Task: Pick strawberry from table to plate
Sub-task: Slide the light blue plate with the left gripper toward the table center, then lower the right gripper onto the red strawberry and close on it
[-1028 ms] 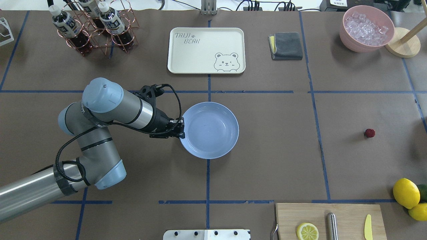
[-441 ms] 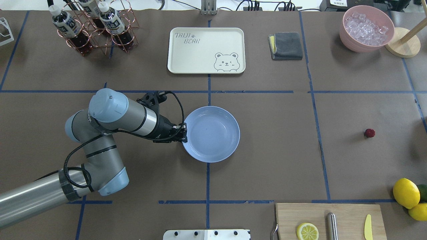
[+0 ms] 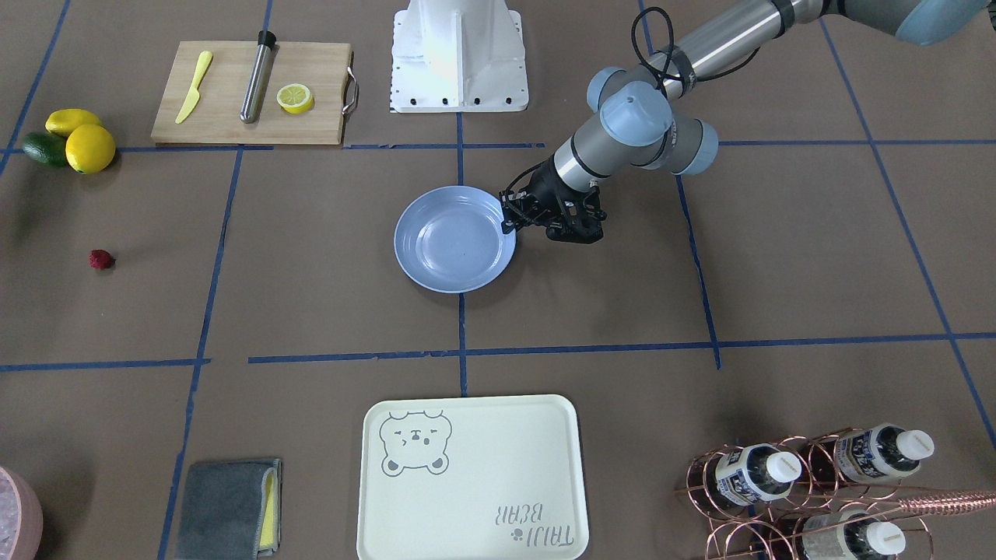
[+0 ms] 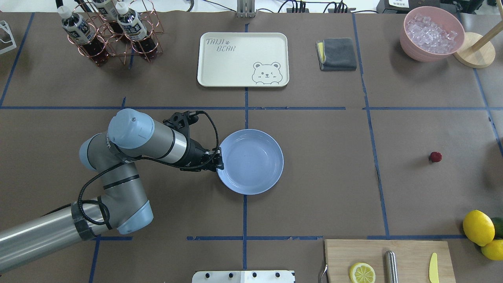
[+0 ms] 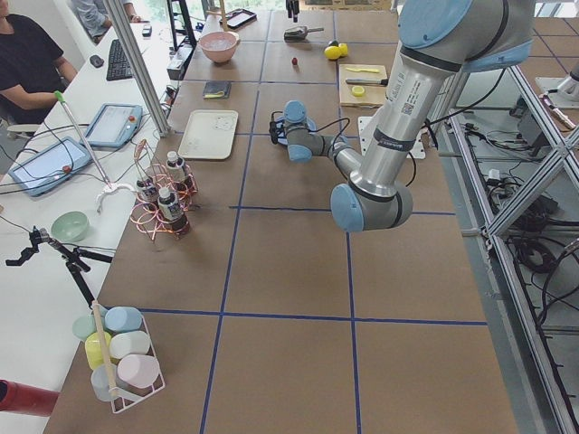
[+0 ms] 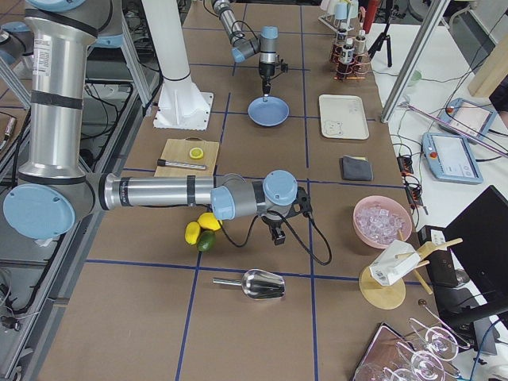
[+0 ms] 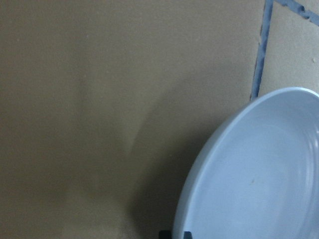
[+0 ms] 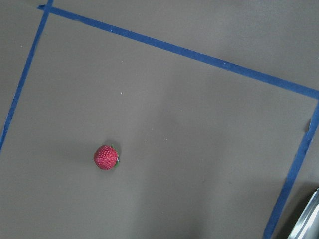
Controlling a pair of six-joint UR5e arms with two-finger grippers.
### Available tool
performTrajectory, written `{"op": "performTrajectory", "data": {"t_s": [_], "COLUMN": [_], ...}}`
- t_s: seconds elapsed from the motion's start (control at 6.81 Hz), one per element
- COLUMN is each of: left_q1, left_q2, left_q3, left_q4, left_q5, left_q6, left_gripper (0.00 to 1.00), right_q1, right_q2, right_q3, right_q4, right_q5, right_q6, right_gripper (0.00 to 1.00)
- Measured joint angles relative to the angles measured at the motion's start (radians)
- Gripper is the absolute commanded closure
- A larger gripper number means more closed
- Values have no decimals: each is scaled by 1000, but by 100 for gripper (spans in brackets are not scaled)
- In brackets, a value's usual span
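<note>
The light blue plate sits near the middle of the brown-paper table. My left gripper is letting go of the plate's left rim, which the front view also shows at the plate and gripper. In the left wrist view the plate casts a broad shadow on the paper. The small dark red strawberry lies alone far to the right, also seen in the right wrist view as the strawberry. My right gripper shows only in the exterior right view, and it is open.
A cream bear tray lies behind the plate, with a bottle rack at back left. A grey cloth and pink ice bowl are at back right. Lemons and a cutting board sit near front right.
My left arm has shifted the plate a little to the right and toward the robot, and is now letting go of its rim. The strawberry has not moved.
</note>
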Motion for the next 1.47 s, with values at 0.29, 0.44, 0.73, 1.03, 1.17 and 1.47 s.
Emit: {"op": "performTrajectory", "data": {"t_s": [0.29, 0.44, 0.73, 1.03, 1.17, 1.47], "left_q1": [-2, -5, -8, -6, -5, -4], "left_q2": [4, 9, 14, 19, 19, 21], "left_q3": [-12, -23, -36, -41, -42, -42], "left_q4": [0, 2, 4, 5, 5, 5], "left_q5": [0, 0, 0, 1, 1, 2], "left_q6": [-3, -6, -20, -34, -47, -54], "left_gripper": [30, 29, 27, 27, 27, 27], "right_q1": [-62, -118, -296, -424, -470, -531], "right_q2": [1, -5, -54, -69, -66, -60], "right_q3": [4, 4, 3, 2, 1, -3], "right_q4": [56, 168, 466, 556, 564, 564], "right_q5": [-6, -24, -168, -322, -380, -452], "right_q6": [116, 267, 604, 711, 736, 762], "right_gripper": [0, 0, 0, 0, 1, 6]}}
